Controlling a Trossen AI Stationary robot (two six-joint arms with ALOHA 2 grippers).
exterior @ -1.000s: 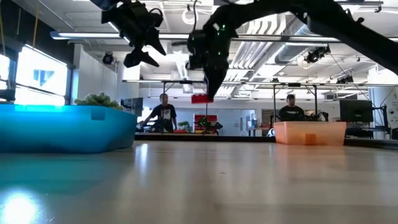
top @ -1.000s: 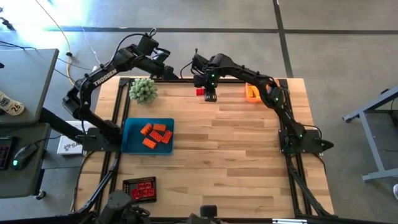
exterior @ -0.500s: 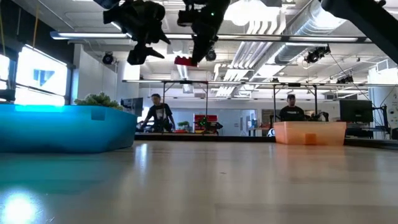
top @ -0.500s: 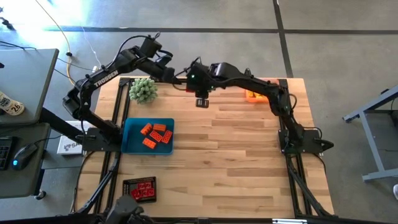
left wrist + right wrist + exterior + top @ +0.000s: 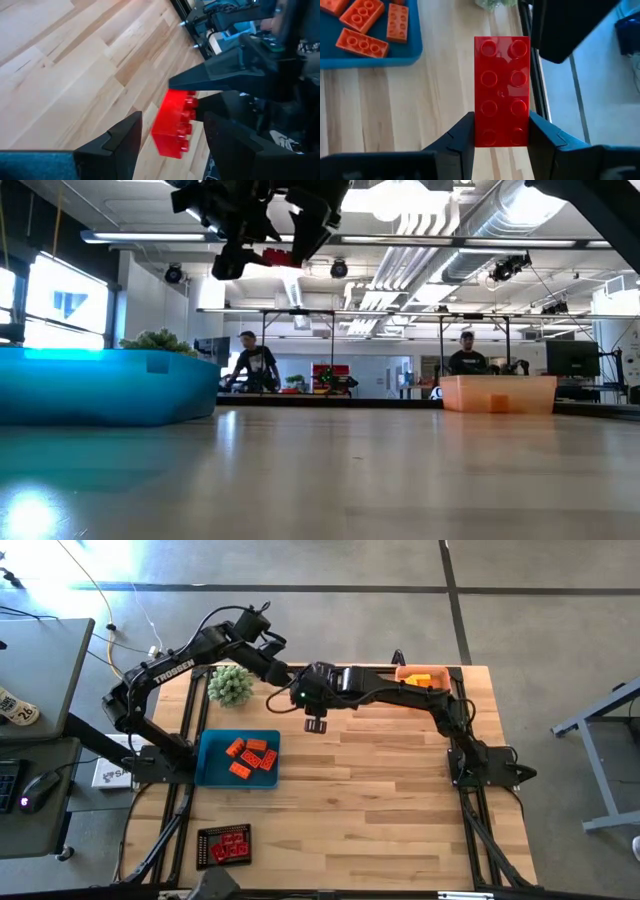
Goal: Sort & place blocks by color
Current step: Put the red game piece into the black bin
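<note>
**Holding a red brick aloft between two arms**

Gripping one end of a red brick (image 5: 501, 91), the right gripper (image 5: 500, 137) has its two fingers (image 5: 457, 142) clamped on the brick's long sides, the studded face turned toward the wrist camera. The brick shows two rows of four studs. In the low view it (image 5: 277, 257) hangs high above the table (image 5: 400, 470), touching nothing below.

The left gripper (image 5: 170, 137) sits just beside that brick (image 5: 174, 122); its fingers stand apart, one on either side of it, and no contact shows. In the high view the two grippers meet close together near the table's far edge, the right gripper (image 5: 316, 723) just to the right of the green plant (image 5: 230, 686) and the left gripper (image 5: 287, 677) between the plant and the right arm.

Taking the plant as the landmark: the blue tray (image 5: 212, 768) lies just on the near side of it, against the table's left edge, and holds several orange bricks (image 5: 252, 756). In the right wrist view four of those orange bricks (image 5: 362, 42) lie flat in the tray's corner (image 5: 415, 47), studs up. Far to the right of the plant, at the table's far right corner, sits an orange tray (image 5: 420, 678) with a yellow piece in it. Well nearer than the plant, past the blue tray at the near left edge, a dark tray (image 5: 203, 840) holds red bricks (image 5: 228, 846).

Beyond the table, the low view shows two people (image 5: 250, 360) in the room behind.
</note>
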